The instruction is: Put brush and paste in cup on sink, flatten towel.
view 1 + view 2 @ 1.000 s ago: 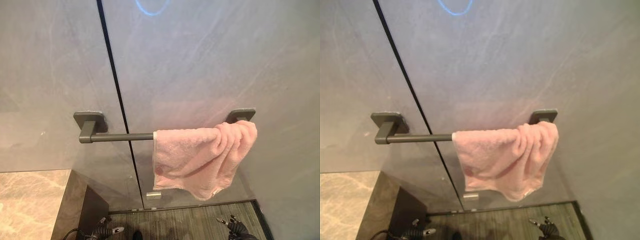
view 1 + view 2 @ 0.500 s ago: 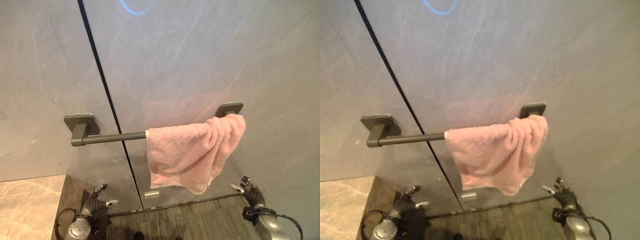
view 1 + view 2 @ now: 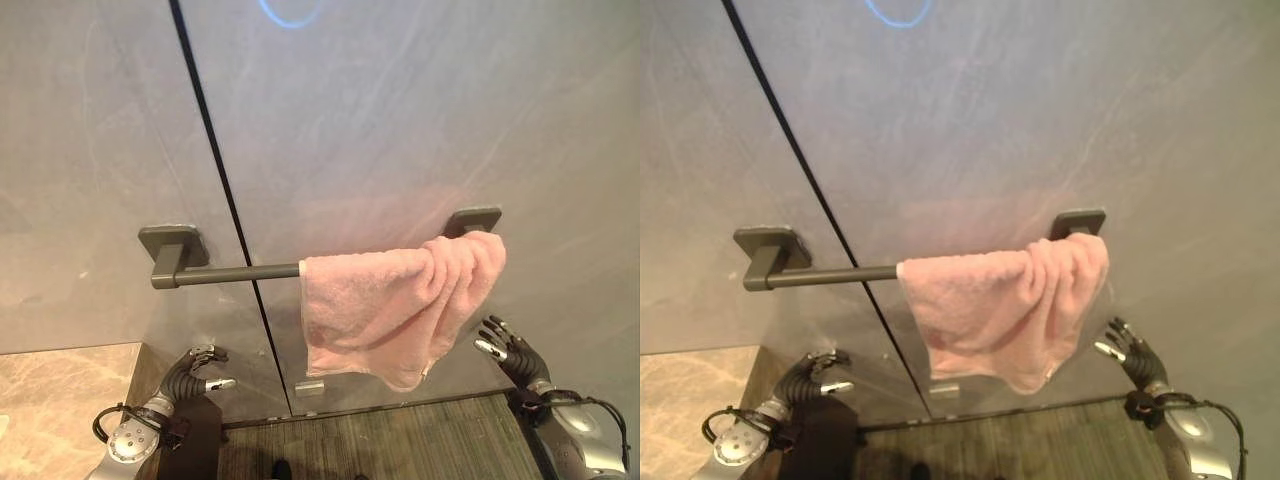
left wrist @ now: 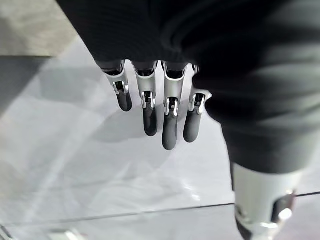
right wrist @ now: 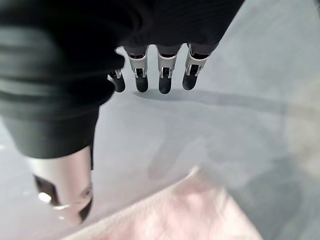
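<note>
A pink towel [image 3: 395, 310] hangs bunched over the right half of a dark grey rail [image 3: 235, 272] on the grey wall, gathered in folds at the rail's right bracket [image 3: 472, 219]. Its corner [image 5: 170, 215] shows in the right wrist view. My right hand [image 3: 508, 345] is raised just right of the towel's lower edge, fingers [image 5: 165, 75] straight and holding nothing, a small gap from the cloth. My left hand [image 3: 195, 368] is up below the rail's left bracket [image 3: 170, 245], fingers [image 4: 167, 117] relaxed and empty, facing the wall.
A black vertical seam [image 3: 225, 190] splits the wall panels behind the rail. A beige marble counter [image 3: 55, 400] lies at the lower left with a dark side panel [image 3: 195, 440]. Ribbed dark flooring [image 3: 390, 440] runs along the wall's foot.
Both hands have risen toward the rail; the right hand now sits close beside the towel's lower right. The camera has shifted slightly. The towel hangs as before.
</note>
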Tool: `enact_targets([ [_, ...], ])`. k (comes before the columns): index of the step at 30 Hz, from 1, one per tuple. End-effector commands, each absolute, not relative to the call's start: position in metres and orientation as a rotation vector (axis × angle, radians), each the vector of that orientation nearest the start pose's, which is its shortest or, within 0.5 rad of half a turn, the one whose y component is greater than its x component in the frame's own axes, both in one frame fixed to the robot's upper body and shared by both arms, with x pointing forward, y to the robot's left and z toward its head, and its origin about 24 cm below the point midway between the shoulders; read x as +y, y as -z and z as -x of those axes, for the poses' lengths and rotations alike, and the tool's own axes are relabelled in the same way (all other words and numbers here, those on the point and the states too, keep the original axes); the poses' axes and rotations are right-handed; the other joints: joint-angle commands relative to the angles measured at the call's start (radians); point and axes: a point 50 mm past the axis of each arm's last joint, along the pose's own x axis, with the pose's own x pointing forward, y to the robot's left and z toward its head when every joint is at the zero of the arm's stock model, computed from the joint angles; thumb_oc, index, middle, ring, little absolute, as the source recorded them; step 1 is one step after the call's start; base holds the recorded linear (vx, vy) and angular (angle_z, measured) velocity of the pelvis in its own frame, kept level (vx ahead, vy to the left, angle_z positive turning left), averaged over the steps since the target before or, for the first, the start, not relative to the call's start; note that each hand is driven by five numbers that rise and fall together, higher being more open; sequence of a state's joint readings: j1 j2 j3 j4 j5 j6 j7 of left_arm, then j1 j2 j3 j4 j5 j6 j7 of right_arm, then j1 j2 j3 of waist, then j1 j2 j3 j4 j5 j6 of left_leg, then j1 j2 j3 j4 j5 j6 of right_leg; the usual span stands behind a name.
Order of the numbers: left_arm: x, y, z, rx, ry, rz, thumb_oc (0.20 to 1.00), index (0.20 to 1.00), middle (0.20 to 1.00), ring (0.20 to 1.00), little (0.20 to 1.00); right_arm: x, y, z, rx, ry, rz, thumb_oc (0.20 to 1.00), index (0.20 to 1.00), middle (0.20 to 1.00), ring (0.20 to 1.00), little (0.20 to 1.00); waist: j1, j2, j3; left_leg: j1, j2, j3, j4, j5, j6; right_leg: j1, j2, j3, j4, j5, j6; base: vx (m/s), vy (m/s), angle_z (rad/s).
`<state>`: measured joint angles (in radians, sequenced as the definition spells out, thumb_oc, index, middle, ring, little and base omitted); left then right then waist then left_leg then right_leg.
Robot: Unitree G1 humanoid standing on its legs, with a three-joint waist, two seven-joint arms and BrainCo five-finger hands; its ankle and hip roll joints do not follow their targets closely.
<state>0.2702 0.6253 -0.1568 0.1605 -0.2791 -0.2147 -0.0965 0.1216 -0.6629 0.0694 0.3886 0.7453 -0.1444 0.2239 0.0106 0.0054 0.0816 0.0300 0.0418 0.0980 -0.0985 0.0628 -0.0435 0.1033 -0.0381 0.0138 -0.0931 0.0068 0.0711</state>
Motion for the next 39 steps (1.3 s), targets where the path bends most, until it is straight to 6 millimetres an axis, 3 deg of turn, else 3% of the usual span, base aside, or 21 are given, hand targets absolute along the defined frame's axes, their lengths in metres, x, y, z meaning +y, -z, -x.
enact_targets([
  [1, 0.249, -0.057, -0.222, -0.056, 0.219, -0.270, 1.000, 1.000, 1.000, 1.000, 1.000, -0.289, -0.050, -0.242, 0.040, -0.123, -0.082, 1.000, 1.000, 1.000, 1.000, 1.000, 0.020, -0.034, -0.026, 0.027, 0.015, -0.012, 0.011, -0.015, -0.044, -0.069, -0.083, -0.007, 0.006, 0.103, 0.084, 0.00, 0.000, 0.00],
  [13, 0.205, -0.069, -0.246, -0.141, 0.389, -0.237, 1.000, 1.000, 1.000, 1.000, 1.000, -0.247, -0.073, -0.263, -0.071, -0.288, -0.117, 1.000, 1.000, 1.000, 1.000, 1.000, 0.008, -0.026, -0.018, 0.020, 0.016, -0.015, 0.011, -0.016, -0.045, -0.071, -0.083, -0.018, 0.006, 0.098, 0.080, 0.00, 0.000, 0.00],
  [19, 0.181, -0.066, -0.250, -0.151, 0.446, -0.203, 1.000, 1.000, 1.000, 1.000, 1.000, -0.206, -0.081, -0.274, -0.113, -0.425, -0.126, 1.000, 1.000, 1.000, 1.000, 1.000, 0.009, -0.030, -0.013, 0.018, 0.018, -0.006, 0.011, -0.019, -0.043, -0.077, -0.082, -0.012, 0.006, 0.099, 0.082, 0.00, -0.001, -0.01],
  [31, 0.157, -0.066, -0.258, -0.178, 0.496, -0.197, 1.000, 1.000, 1.000, 1.000, 1.000, -0.177, -0.085, -0.282, -0.146, -0.478, -0.119, 1.000, 1.000, 1.000, 1.000, 1.000, 0.009, -0.048, -0.023, 0.026, 0.018, -0.001, 0.011, -0.028, -0.038, -0.072, -0.081, -0.006, 0.006, 0.095, 0.086, 0.00, 0.000, 0.00],
  [33, 0.155, -0.066, -0.258, -0.177, 0.498, -0.196, 1.000, 1.000, 1.000, 1.000, 1.000, -0.176, -0.084, -0.283, -0.145, -0.473, -0.123, 0.900, 0.900, 0.900, 0.900, 0.900, 0.010, -0.049, -0.024, 0.026, 0.018, -0.001, 0.011, -0.028, -0.037, -0.073, -0.081, -0.005, 0.006, 0.096, 0.086, 0.00, 0.000, 0.00],
  [34, 0.154, -0.065, -0.259, -0.174, 0.502, -0.199, 0.950, 0.950, 0.950, 0.950, 0.950, -0.173, -0.083, -0.284, -0.139, -0.463, -0.130, 0.398, 0.398, 0.398, 0.398, 0.398, 0.010, -0.053, -0.026, 0.025, 0.018, -0.002, 0.011, -0.029, -0.037, -0.074, -0.080, -0.003, 0.006, 0.097, 0.086, 0.00, 0.000, 0.00],
  [35, 0.154, -0.064, -0.260, -0.171, 0.498, -0.201, 0.645, 0.645, 0.645, 0.645, 0.645, -0.171, -0.082, -0.285, -0.137, -0.462, -0.132, 0.200, 0.200, 0.200, 0.200, 0.200, 0.011, -0.055, -0.027, 0.026, 0.019, -0.001, 0.011, -0.030, -0.037, -0.075, -0.080, -0.004, 0.006, 0.098, 0.087, 0.00, 0.000, 0.00],
  [36, 0.153, -0.062, -0.260, -0.162, 0.492, -0.197, 0.200, 0.200, 0.200, 0.200, 0.200, -0.170, -0.081, -0.285, -0.134, -0.462, -0.134, 0.200, 0.200, 0.200, 0.200, 0.200, 0.011, -0.056, -0.028, 0.027, 0.019, -0.001, 0.011, -0.031, -0.037, -0.075, -0.080, -0.004, 0.006, 0.098, 0.087, 0.00, 0.000, 0.00],
  [39, 0.152, -0.059, -0.260, -0.147, 0.489, -0.194, 0.200, 0.200, 0.200, 0.200, 0.200, -0.167, -0.077, -0.286, -0.122, -0.457, -0.148, 0.200, 0.200, 0.200, 0.200, 0.200, 0.011, -0.059, -0.032, 0.030, 0.019, -0.001, 0.011, -0.034, -0.036, -0.074, -0.080, -0.003, 0.006, 0.099, 0.087, 0.00, 0.000, 0.00],
])
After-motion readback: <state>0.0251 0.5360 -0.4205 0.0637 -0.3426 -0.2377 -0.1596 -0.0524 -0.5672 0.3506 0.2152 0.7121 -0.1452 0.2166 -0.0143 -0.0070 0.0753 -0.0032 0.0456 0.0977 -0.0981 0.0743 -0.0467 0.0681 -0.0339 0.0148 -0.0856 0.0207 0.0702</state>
